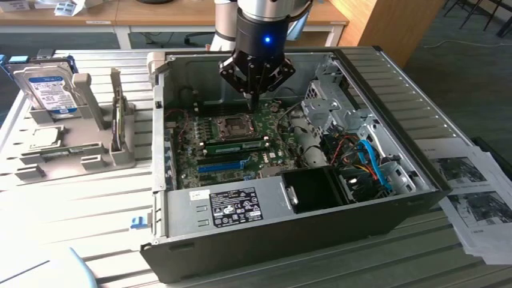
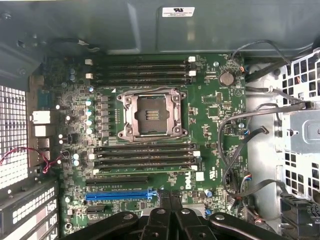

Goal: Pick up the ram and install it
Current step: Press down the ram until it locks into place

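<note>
Claw [image 1: 253,90]: clenched, holding nothing, above the board [image 1: 232,150].
Ram [image 1: 236,146]: sits in a slot at six o'clock from the socket [image 2: 150,114].
Risk: the clenched claw could bump the socket's pins if it drops.

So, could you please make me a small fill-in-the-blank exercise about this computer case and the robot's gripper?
1. The gripper hangs over the open computer case with its fingers ____.
2. The one coloured long slot on the green board is ____.
3. The hard drive stands in a grey holder ____ the case.
Missing words: shut; blue; outside.
</note>
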Controlling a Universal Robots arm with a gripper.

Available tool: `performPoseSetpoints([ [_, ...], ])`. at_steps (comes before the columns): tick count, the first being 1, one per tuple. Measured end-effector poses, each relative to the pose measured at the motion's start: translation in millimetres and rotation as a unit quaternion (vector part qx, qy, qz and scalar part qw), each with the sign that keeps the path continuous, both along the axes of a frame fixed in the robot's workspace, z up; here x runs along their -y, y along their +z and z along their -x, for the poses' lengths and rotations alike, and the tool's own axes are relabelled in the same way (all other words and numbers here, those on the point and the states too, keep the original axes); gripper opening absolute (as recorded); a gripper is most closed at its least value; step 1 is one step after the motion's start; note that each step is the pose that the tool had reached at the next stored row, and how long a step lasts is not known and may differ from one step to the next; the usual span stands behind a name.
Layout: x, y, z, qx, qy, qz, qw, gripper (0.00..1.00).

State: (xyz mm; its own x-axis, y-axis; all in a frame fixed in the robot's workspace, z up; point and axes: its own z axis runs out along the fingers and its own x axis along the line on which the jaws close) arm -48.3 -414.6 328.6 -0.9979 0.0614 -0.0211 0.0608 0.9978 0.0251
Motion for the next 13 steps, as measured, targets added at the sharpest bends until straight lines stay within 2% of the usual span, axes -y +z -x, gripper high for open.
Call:
performPoseSetpoints([
  [2,0.0,0.0,-0.6,-0.0018,0.0,0.0,1.0,0.09],
  [7,0.0,0.0,-2.9,-0.0089,0.0,0.0,1.0,0.09],
  [13,0.0,0.0,-2.9,-0.0093,0.0,0.0,1.0,0.09],
])
